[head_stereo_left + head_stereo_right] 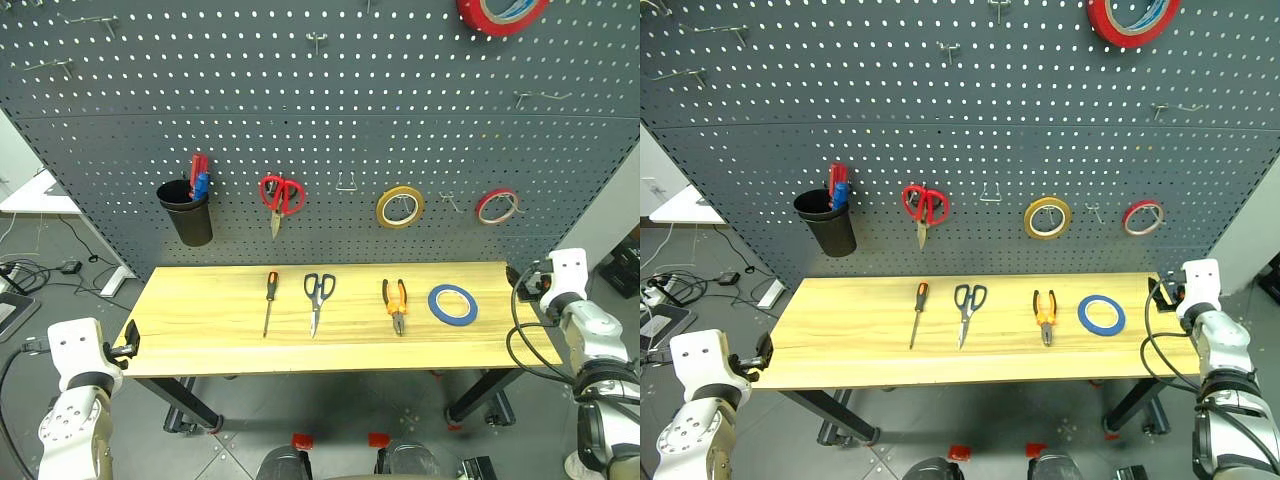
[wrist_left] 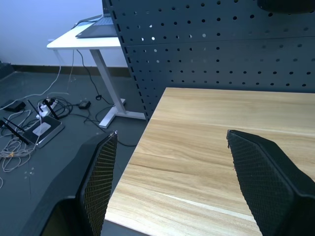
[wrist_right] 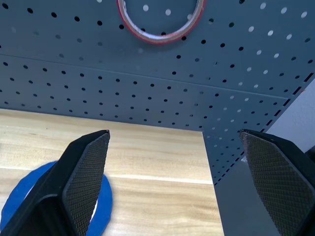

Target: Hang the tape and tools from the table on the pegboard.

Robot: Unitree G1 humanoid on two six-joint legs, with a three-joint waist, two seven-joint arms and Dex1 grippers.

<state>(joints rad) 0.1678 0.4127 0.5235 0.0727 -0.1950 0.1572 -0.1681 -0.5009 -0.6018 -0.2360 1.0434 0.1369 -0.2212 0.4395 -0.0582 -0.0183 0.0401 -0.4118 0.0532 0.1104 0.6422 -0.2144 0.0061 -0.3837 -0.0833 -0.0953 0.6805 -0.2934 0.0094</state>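
My left gripper point(image 2: 167, 187) hangs over the near left corner of the table point(image 1: 200, 345), its two black fingers point(image 2: 98, 182) spread wide with nothing but bare wood between them. My right gripper point(image 3: 174, 184) sits at the far right end of the same tabletop, fingers just as wide apart and empty, aimed at the pegboard point(image 1: 330, 130).

Across the middle of the head-camera frame, the four things lie in a row on the wood, each apart from its neighbour. Left of centre is the screwdriver point(image 1: 268, 303), orange-black handle toward the pegboard and shaft toward me. Next to it, near centre, are the steel scissors point(image 1: 317, 300) with dark handles, blades pointing my way. Right of centre are the pliers point(image 1: 396, 303), orange-black handles toward the board. Furthest right lies the blue tape point(image 1: 453, 304), flat on the table (in my right wrist view an arc of it shows by one finger).

On the pegboard, across the middle band of the frame from left to right: a black cup point(image 1: 190, 212) holding red and blue items, red-handled scissors point(image 1: 280, 197), a yellow tape roll point(image 1: 399, 207), and a thin red-and-white roll point(image 1: 497, 206). A bigger red roll point(image 1: 500, 12) hangs at the upper right edge.
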